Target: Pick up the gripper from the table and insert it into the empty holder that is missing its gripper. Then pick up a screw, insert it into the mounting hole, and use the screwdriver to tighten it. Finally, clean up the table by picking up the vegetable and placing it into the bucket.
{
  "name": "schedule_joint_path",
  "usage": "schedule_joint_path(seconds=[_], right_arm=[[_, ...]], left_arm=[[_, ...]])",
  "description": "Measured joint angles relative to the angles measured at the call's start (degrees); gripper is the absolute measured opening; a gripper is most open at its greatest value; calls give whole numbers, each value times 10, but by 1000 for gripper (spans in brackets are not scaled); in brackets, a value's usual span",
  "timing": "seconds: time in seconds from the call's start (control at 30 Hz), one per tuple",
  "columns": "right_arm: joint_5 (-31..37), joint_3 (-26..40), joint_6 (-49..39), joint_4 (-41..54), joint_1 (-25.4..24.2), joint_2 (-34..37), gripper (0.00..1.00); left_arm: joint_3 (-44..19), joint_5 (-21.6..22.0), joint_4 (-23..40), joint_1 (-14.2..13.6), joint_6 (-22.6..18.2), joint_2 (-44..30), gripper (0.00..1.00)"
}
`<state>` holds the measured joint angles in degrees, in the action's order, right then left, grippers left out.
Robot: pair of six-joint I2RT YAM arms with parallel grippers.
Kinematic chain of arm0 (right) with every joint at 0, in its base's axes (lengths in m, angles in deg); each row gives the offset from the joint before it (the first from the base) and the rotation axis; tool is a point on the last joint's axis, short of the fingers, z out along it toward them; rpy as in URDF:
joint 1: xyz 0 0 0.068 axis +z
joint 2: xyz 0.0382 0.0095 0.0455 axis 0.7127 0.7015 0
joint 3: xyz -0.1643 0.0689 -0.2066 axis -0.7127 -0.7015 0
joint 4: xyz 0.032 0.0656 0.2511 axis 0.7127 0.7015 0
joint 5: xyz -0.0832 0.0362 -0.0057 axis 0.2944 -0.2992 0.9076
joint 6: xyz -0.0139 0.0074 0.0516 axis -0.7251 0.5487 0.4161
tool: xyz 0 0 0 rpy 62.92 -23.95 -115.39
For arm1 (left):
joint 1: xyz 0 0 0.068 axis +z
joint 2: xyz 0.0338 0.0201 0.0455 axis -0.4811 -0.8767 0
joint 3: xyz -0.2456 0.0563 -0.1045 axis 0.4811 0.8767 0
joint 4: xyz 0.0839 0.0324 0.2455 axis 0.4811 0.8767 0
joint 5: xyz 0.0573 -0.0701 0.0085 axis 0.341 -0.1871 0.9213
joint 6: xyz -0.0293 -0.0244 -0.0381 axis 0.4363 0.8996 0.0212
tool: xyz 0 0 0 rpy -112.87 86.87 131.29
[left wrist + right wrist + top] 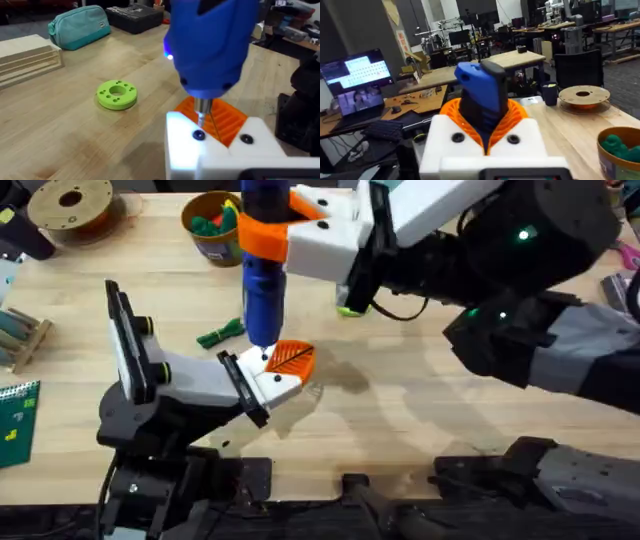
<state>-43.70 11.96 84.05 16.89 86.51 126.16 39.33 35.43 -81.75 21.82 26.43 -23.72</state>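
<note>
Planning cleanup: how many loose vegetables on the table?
1: the vegetable lies on the table, just left of the screwdriver tip, nearer than the bucket. Others may be hidden.

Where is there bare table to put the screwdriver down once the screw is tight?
Bare wood lies right of the holder, between it and the right arm's base. Crowded: around the screwdriver, with the vegetable just left, the bucket behind, and the green ring nearby.

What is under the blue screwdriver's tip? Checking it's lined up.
The screwdriver bit points down at a dark screw in the white holder, orange gripper behind. The hole itself is covered.
</note>
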Motion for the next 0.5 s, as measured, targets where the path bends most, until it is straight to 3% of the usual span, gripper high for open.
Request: schedule_joint_path(seconds=[0.5], right_arm=[[0, 0, 12, 23, 0, 8, 32]], left_arm=[[0, 0, 0, 0, 0, 0, 4]])
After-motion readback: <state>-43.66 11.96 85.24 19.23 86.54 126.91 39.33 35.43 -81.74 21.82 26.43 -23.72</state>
